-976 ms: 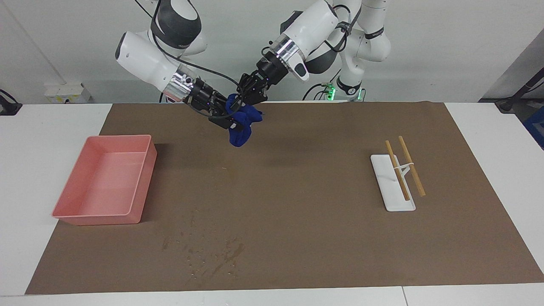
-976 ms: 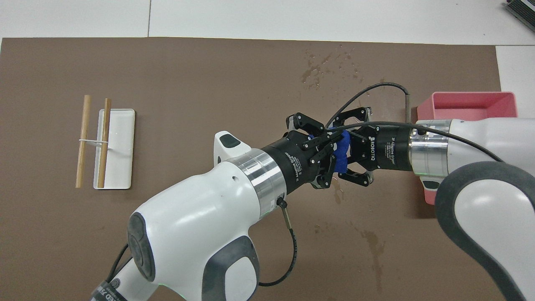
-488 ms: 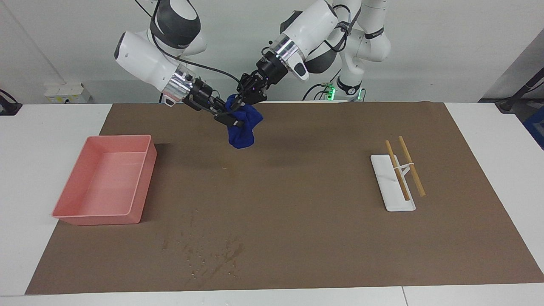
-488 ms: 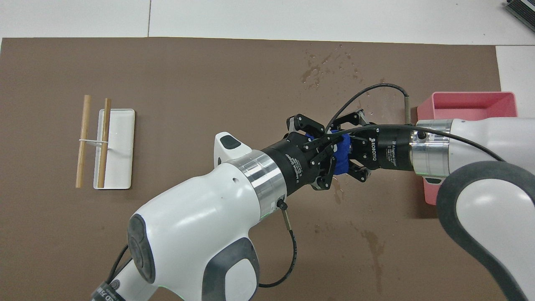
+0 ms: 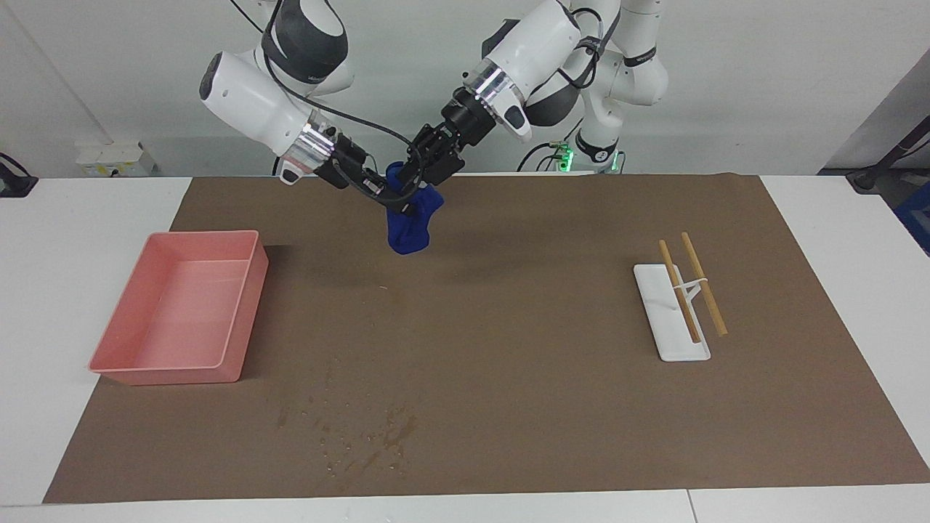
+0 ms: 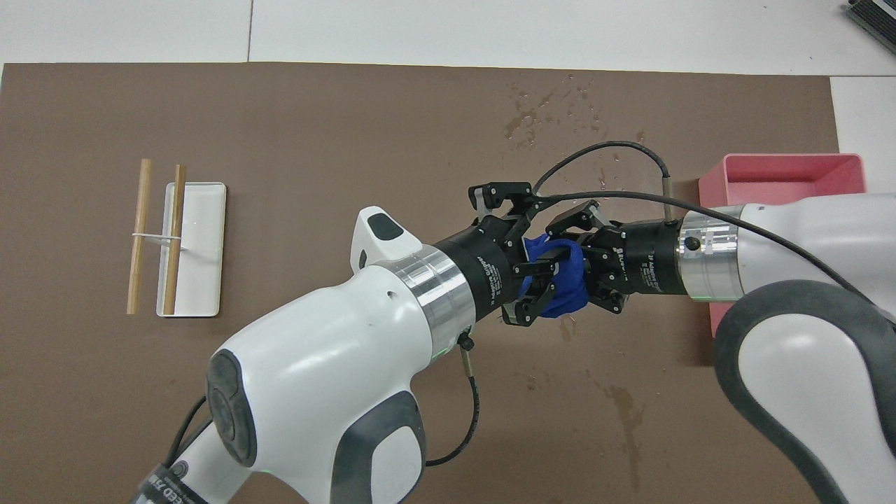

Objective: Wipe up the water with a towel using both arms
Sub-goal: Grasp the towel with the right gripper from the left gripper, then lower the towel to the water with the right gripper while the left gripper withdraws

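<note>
— Two claws met on the blue towel (image 5: pixel 407 229). Where was it?

— In the air, bunched and dangling over the brown mat (image 5: pixel 545 399), close to the robots' edge of it. A second before, the left gripper (image 5: pixel 430 161) had pinched it while the right gripper (image 5: pixel 389 196) stood wide. Now the right one was clamped on the cloth, and the left one's fingers looked spread around it.

— So a handover?

— I'd judge so; the right arm seemed ready to carry it.

— Room to move?

— Plenty. The water (image 5: pixel 363 436) lay spattered by the mat's edge farthest from the robots, with bare mat in between. The pink bin (image 5: pixel 251 290) stood beside that path toward the right arm's end. The white tray (image 5: pixel 672 341) with its sticks (image 5: pixel 701 283) was well apart.
</note>
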{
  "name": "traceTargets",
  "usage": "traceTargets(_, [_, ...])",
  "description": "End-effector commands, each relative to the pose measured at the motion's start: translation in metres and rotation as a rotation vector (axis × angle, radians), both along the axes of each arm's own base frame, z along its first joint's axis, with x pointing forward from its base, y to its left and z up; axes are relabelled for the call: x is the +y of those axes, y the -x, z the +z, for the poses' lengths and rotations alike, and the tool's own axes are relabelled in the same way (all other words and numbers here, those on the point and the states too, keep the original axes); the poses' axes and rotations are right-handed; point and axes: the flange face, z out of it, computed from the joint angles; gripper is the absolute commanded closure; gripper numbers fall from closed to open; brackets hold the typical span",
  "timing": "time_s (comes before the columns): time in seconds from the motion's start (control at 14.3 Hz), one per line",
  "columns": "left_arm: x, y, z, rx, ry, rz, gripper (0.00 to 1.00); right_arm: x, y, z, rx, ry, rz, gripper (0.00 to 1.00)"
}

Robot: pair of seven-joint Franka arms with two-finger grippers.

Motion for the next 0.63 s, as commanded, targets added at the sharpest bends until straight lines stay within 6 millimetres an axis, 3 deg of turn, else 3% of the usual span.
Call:
traceTargets(0.0, [0.021, -0.018, 0.008, -0.102, -0.243, -0.103, 0.0, -0.003, 0.012, -0.008, -0.109, 0.15, 0.246, 1.0])
traceTargets(0.21, [0.065, -0.05, -0.001, -0.157, -0.407, -0.2, 0.0, -0.011, 0.011, -0.03, -0.2, 0.277, 0.469, 1.0])
traceTargets(0.42, [0.149, -0.083, -0.018, -0.264, -0.647, -0.553, 0.0, -0.014, 0.002, -0.093, -0.203, 0.35, 0.698, 1.0])
traceTargets(0.56, [0.191, -0.096, -0.023, -0.341, -0.738, -0.723, 0.0, -0.009, 0.008, -0.13, -0.193, 0.36, 0.78, 1.0])
